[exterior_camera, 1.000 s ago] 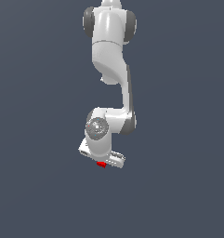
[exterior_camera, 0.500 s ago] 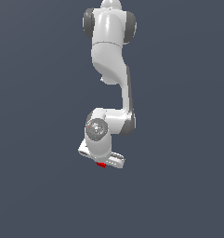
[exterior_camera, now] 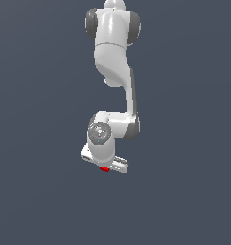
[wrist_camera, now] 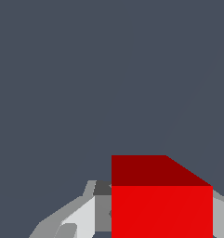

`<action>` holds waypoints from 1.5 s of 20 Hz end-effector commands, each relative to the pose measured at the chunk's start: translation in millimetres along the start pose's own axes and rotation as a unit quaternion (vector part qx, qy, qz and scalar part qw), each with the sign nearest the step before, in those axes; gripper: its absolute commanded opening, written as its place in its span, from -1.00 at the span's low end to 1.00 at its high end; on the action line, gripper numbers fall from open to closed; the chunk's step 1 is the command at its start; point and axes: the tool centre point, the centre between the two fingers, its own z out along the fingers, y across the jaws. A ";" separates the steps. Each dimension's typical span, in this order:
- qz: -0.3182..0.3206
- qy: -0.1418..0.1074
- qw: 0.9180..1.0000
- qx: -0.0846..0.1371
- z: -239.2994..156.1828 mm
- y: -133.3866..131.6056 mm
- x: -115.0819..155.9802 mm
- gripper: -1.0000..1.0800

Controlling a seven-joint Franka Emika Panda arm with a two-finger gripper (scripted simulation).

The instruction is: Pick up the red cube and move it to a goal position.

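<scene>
**Cube gripped at the arm's tip**

In the wrist view the cube (wrist_camera: pixel 161 204) fills the near foreground, its bright front face lit and its darker top face sloping away; a pale finger (wrist_camera: pixel 81 216) shows on one side of it and a sliver of another on the other side, so the end effector (wrist_camera: pixel 155 218) is clenched on the cube; beyond lies only plain slate-grey ground.

In the exterior view the end effector (exterior_camera: pixel 105 167) hangs at the foot of the white arm (exterior_camera: pixel 114 62); the cube (exterior_camera: pixel 105 169) peeks out red beneath it, tiny against the white hand; the arm rises from there to the view's top edge.
</scene>
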 end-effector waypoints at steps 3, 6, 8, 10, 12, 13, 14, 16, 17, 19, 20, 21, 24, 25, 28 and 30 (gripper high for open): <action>0.000 0.000 1.000 0.000 -0.7 -0.5 -1.8 -1.00; 0.000 0.000 1.000 0.000 -1.8 -1.5 -5.8 -1.00; 0.000 0.000 1.000 0.000 -2.9 -2.5 -9.7 -1.00; 0.000 0.000 1.000 0.000 -4.2 -3.9 -14.8 -1.00; 0.000 0.000 1.000 0.000 -5.9 -5.5 -21.0 -1.00; 0.000 0.000 1.000 0.000 -6.9 -6.5 -24.6 -1.00; 0.000 0.000 1.000 0.000 -7.9 -7.5 -28.5 -1.00; 0.000 0.000 1.000 0.000 -10.1 -10.3 -37.5 -1.00; 0.000 0.000 1.000 0.000 -11.5 -11.6 -42.5 -1.00; 0.000 0.000 1.000 0.000 -14.5 -14.6 -53.7 -1.00; 0.000 0.000 1.000 0.000 -16.1 -16.2 -59.6 -1.00; 0.000 0.000 1.000 0.000 -17.8 -17.8 -65.7 -1.00; 0.000 0.000 1.000 0.000 -22.9 -23.0 -84.7 -1.00; 0.000 0.000 1.000 0.000 -24.7 -24.9 -91.3 -1.00; 0.000 0.000 1.000 0.000 -30.4 -30.6 -111.9 -1.00; 0.000 0.000 1.000 0.000 -34.2 -34.6 -125.6 -1.00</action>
